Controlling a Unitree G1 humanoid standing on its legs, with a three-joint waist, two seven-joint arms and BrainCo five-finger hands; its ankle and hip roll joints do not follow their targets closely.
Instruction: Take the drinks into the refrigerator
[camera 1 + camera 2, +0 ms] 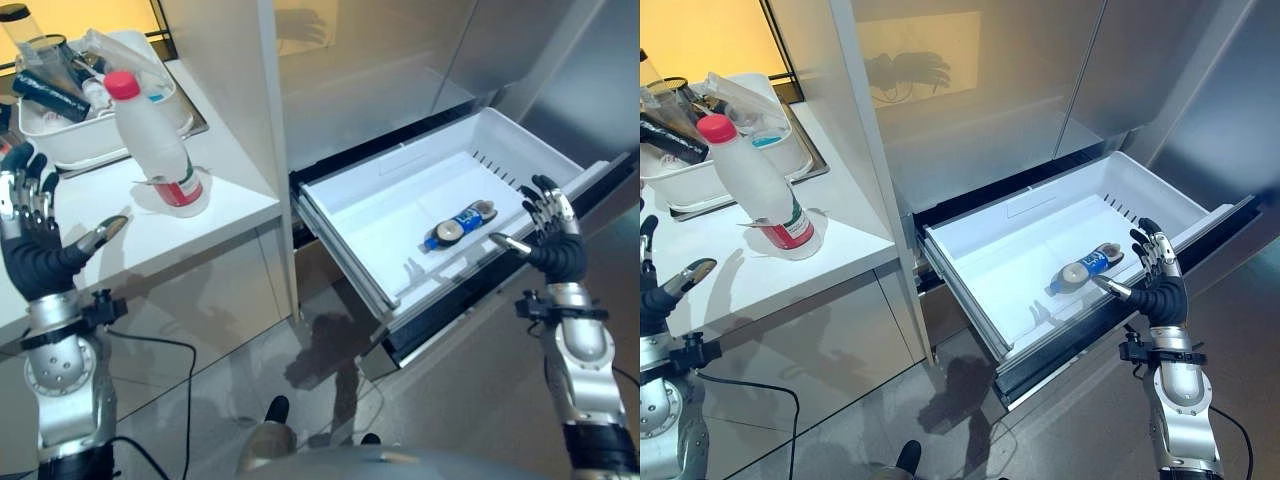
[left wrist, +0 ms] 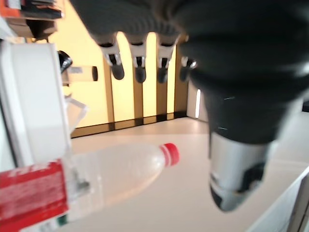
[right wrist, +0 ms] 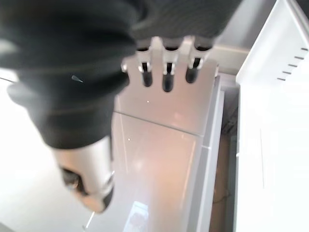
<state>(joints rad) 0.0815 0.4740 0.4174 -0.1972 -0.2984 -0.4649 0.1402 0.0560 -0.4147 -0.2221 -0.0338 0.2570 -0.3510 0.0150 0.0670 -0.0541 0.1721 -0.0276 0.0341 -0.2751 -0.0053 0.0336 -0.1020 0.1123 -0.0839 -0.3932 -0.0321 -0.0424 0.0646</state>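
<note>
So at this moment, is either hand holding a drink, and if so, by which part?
Nothing is held. The left hand is open beside the red-capped bottle standing on the counter; the right hand is open by the drawer, where a small bottle lies.

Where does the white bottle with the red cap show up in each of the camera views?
Left eye view: white bottle stands upright on the counter, upper left, beside the white tub.
Right eye view: upper left, same spot by the tub.
Left wrist view: lower left, just past the left hand.
Right wrist view: not there.
Shared landmark: the counter under the bottle.
</note>
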